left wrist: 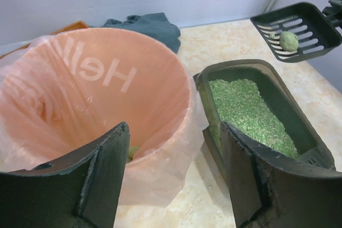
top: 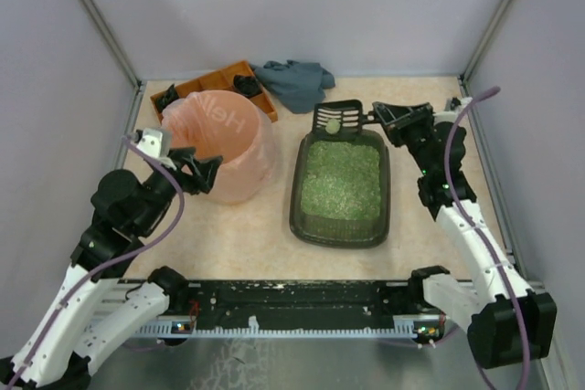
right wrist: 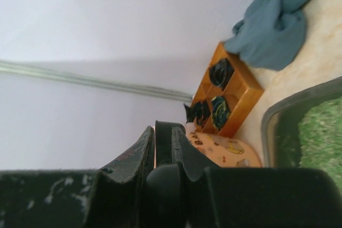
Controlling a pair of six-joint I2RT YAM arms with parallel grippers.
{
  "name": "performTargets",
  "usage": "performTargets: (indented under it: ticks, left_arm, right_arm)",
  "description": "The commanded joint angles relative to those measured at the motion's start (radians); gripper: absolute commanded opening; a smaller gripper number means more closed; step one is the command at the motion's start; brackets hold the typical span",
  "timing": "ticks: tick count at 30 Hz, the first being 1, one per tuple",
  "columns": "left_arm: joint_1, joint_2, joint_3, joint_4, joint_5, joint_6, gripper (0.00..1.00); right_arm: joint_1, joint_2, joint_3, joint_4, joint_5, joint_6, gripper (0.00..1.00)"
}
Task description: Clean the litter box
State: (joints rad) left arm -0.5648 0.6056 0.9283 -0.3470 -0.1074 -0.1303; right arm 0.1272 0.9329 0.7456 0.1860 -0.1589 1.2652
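Observation:
The dark grey-green litter box (top: pixel 297 191) with pale green granules sits mid-table; it also shows in the left wrist view (left wrist: pixel 320 148). My right gripper (top: pixel 380 118) is shut on the handle of a black slotted scoop (top: pixel 335 121), held above the box's far end. A greenish clump (left wrist: pixel 289 40) lies in the scoop (left wrist: pixel 315 25). In the right wrist view the fingers (right wrist: pixel 133 150) clamp the black handle (right wrist: pixel 165 142). My left gripper (top: pixel 208 171) is open and empty at the near rim of the pink-bagged bin (top: pixel 251 157). Its fingers (left wrist: pixel 107 174) hover by the bin's rim.
An orange compartmented tray (top: pixel 239 75) with dark items stands at the back left. A grey-blue cloth (top: pixel 297 82) lies at the back centre. Grey walls close in left, right and back. A black rail (top: pixel 292 297) runs along the near edge.

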Motion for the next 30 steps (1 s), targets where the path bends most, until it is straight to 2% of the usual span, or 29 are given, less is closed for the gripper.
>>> performTargets:
  ticks: [1, 8, 12, 25, 30]
  left_arm:
    - [0.003, -0.067, -0.041, -0.044, -0.077, -0.035, 0.76]
    - [0.002, -0.102, -0.028, -0.091, -0.113, -0.049, 0.82]
    - [0.003, -0.112, -0.023, -0.104, -0.128, -0.05, 0.82]
    - [0.003, -0.116, -0.008, -0.124, -0.174, -0.055, 0.88]
    - [0.003, -0.109, -0.014, -0.116, -0.168, -0.057, 0.88]
  right_arm:
    - [0.172, 0.111, 0.151, 0.094, 0.136, -0.028, 0.0]
    - [0.38, 0.347, 0.382, 0.158, 0.218, -0.143, 0.0]
    - [0.464, 0.48, 0.534, 0.156, 0.247, -0.304, 0.0]
    - [0.598, 0.802, 0.912, 0.141, 0.056, -0.782, 0.0]
    - [0.64, 0.916, 1.126, -0.04, -0.054, -1.016, 0.0]
